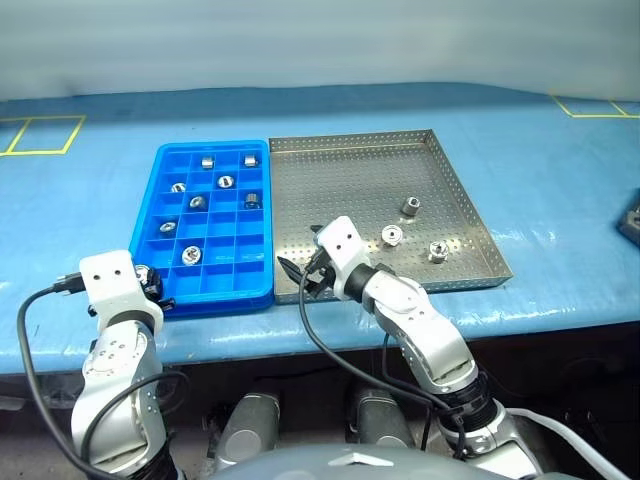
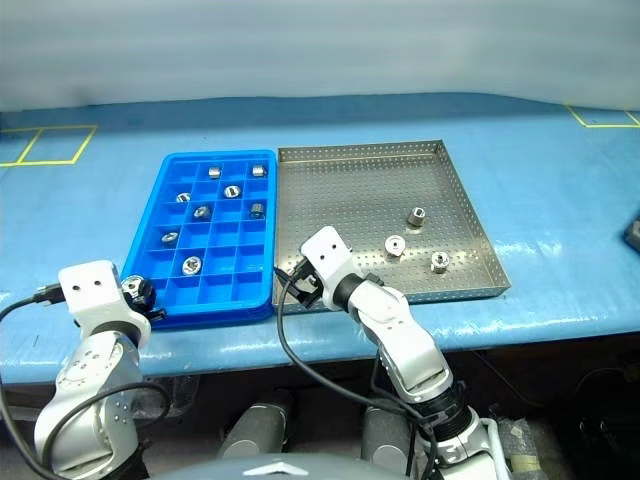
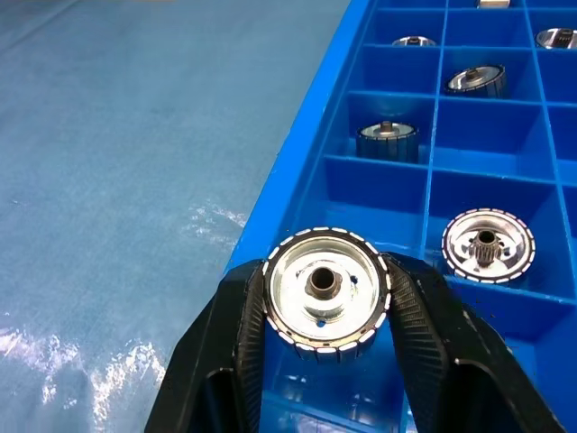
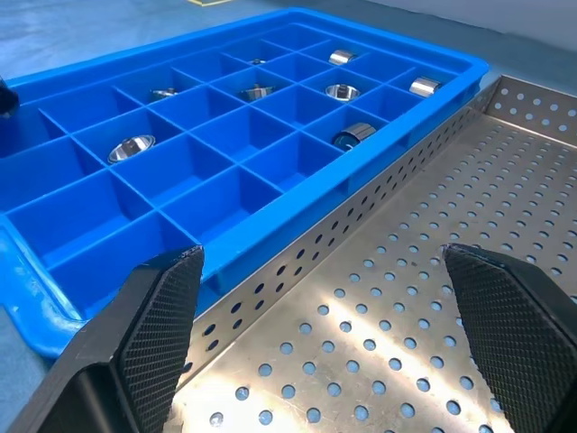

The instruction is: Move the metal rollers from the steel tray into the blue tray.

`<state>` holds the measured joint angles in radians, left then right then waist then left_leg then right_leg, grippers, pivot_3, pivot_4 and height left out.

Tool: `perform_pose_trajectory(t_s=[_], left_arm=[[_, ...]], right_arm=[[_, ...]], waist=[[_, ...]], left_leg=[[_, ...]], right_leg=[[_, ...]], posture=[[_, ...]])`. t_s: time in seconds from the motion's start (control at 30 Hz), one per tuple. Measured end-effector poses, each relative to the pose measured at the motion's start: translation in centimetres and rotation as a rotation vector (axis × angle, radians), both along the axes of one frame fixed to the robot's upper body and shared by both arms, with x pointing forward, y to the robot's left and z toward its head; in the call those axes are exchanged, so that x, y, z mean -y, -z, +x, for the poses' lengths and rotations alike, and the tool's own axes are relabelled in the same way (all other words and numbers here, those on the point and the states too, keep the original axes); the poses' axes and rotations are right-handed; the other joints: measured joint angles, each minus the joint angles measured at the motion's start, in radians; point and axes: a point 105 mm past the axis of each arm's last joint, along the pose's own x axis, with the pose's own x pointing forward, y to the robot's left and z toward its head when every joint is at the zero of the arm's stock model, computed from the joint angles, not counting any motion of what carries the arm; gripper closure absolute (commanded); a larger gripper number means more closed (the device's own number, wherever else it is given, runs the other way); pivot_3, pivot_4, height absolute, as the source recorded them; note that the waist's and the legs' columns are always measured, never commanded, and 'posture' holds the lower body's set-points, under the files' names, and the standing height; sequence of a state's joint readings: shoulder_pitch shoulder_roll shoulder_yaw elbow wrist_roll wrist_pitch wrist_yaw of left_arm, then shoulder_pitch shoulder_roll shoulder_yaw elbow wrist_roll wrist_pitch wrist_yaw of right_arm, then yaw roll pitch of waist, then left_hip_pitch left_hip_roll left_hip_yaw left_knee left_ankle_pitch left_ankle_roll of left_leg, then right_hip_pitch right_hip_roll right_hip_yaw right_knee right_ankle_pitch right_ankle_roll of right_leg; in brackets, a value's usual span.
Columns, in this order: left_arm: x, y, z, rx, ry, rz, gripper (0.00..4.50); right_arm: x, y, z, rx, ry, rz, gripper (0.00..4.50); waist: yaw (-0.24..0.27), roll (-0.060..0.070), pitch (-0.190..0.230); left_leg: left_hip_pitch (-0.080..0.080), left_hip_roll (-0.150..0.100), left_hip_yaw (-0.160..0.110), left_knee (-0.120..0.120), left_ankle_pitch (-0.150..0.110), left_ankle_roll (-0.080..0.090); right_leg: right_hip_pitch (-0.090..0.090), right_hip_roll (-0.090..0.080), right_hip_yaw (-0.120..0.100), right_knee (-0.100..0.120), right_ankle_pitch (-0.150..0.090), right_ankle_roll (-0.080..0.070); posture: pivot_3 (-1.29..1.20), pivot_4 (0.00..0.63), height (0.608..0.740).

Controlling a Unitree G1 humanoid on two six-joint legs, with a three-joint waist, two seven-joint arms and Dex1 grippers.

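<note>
The steel tray lies on the blue table with three metal rollers loose on its right half. Against its left side sits the blue tray, with several rollers in its compartments. At the blue tray's near left corner my left gripper is shut on one roller, holding it over the tray's rim and corner cell. My right gripper stands open with nothing between its fingers. It hovers over the steel tray's near left corner, beside the wall shared with the blue tray.
Yellow tape squares mark the blue table top at the far left and far right. A dark object lies at the right edge. The table's front edge runs just below both trays.
</note>
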<state>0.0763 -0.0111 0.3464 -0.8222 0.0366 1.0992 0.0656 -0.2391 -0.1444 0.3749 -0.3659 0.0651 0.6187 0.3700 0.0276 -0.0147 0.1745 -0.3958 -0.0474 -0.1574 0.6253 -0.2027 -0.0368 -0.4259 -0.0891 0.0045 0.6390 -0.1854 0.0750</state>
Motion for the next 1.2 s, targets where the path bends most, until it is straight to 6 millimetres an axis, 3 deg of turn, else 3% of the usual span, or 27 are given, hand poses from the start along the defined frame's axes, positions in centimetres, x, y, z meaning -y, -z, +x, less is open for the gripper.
perform_pose_trajectory(t_s=[0.23, 0.4, 0.63, 0.8, 0.97, 1.2], left_arm=[[0.2, -1.7, 1.2, 0.075, 0.024, 0.011, 0.07], [1.6, -3.7, 2.7, 0.192, 0.117, 0.013, 0.07], [6.5, -6.3, 4.3, 0.363, 0.44, 0.137, 0.07], [9.4, -6.6, 4.2, 0.433, 0.6, 0.106, 0.07], [10.9, -6.6, 4.2, 0.46, 0.705, 0.073, 0.07], [11.2, -6.3, 4.1, 0.462, 0.727, 0.035, 0.07]], right_arm=[[0.6, 0.2, 0.2, -0.017, 0.053, 0.021, 0.0], [1.9, 0.4, 1.2, -0.034, 0.179, 0.015, 0.0], [6.7, 1.5, 3.8, -0.106, 0.537, -0.005, 0.0], [9.0, 2.7, 4.6, -0.163, 0.722, -0.019, 0.0], [9.7, 3.1, 5.3, -0.19, 0.82, -0.005, 0.0], [9.8, 3.9, 6.5, -0.203, 0.89, -0.011, 0.0]], waist=[[-0.001, 0.0, 0.0], [-0.005, 0.0, 0.0], [-0.014, 0.0, 0.0], [-0.024, 0.0, 0.0], [-0.042, 0.001, 0.0], [-0.044, 0.001, 0.0]], left_leg=[[-0.001, 0.0, 0.0, 0.0, 0.0, 0.0], [-0.001, 0.0, 0.0, 0.0, 0.0, 0.0], [-0.002, 0.0, 0.001, -0.001, 0.0, 0.0], [-0.002, 0.001, 0.001, -0.004, 0.0, 0.0], [-0.001, 0.001, 0.002, -0.004, 0.0, 0.0], [-0.001, 0.001, 0.002, -0.004, 0.0, 0.0]], right_leg=[[0.0, 0.0, 0.0, 0.0, 0.0, 0.0], [-0.001, 0.0, 0.0, 0.0, 0.0, 0.0], [-0.001, 0.0, 0.0, -0.002, 0.0, -0.001], [-0.002, 0.0, 0.0, -0.003, 0.0, -0.001], [-0.002, 0.0, 0.0, -0.004, 0.0, -0.001], [-0.002, 0.001, 0.0, -0.004, 0.001, -0.002]], posture=[[0.11, 0.15, 0.74], [0.08, 0.15, 0.74], [0.05, 0.15, 0.74], [0.05, 0.15, 0.74], [0.05, 0.15, 0.74], [0.05, 0.15, 0.74]])
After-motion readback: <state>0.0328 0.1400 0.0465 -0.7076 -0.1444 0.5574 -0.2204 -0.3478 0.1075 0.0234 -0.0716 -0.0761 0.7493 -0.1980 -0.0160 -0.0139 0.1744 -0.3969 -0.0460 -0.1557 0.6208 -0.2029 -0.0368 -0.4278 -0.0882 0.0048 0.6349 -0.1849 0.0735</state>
